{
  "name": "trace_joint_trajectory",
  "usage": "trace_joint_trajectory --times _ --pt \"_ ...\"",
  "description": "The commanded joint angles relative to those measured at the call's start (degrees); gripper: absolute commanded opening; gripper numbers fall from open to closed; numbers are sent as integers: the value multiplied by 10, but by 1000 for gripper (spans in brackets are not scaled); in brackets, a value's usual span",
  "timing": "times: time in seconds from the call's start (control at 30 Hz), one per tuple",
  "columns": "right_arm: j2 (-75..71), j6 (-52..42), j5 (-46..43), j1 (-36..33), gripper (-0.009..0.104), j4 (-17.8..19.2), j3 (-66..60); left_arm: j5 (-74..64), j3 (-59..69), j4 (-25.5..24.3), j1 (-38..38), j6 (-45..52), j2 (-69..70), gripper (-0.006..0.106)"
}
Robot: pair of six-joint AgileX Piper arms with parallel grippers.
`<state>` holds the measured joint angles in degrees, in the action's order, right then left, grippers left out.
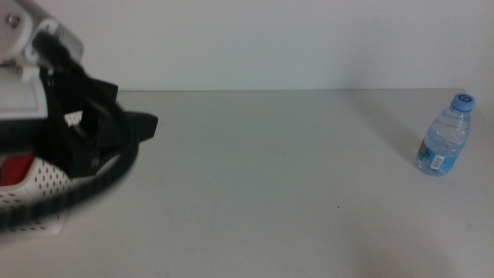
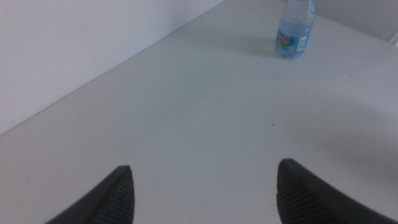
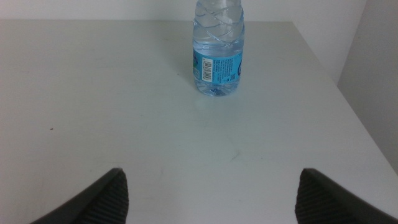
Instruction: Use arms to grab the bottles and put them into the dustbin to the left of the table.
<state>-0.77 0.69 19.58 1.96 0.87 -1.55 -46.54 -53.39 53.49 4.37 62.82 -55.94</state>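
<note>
A clear water bottle (image 1: 444,137) with a blue cap stands upright at the table's far right. It also appears in the left wrist view, bottle (image 2: 293,31), far beyond the jaws, and in the right wrist view, bottle (image 3: 217,56), close ahead. My left gripper (image 2: 202,186) is open and holds nothing. Its arm hangs over the white perforated dustbin (image 1: 35,193) at the left edge, the gripper (image 1: 145,123) pointing toward the table's middle. A red shape (image 1: 15,170) shows inside the dustbin. My right gripper (image 3: 208,193) is open and empty, short of the bottle and out of the middle view.
The pale table (image 1: 270,193) runs back to a white wall. Its right edge (image 3: 348,106) drops off just beyond the bottle. A black cable (image 1: 93,181) loops from the left arm across the dustbin.
</note>
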Motion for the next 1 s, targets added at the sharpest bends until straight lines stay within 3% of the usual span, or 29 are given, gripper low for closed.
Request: trace_joint_trajectory --times 0.0,0.4,0.6,0.83,0.97 --pt "-13 -3 -41 3 73 5 5 52 32 -1 24 -44 62 75" --pt "-13 -3 -41 3 73 5 5 297 200 -240 202 -294 225 75" --pt "-13 -3 -41 3 73 5 5 305 213 -290 209 -363 229 75" --pt "-13 -3 -41 3 73 5 5 311 213 -280 209 -354 229 75" --pt "-13 -3 -41 3 73 5 5 306 213 -401 224 -470 229 75"
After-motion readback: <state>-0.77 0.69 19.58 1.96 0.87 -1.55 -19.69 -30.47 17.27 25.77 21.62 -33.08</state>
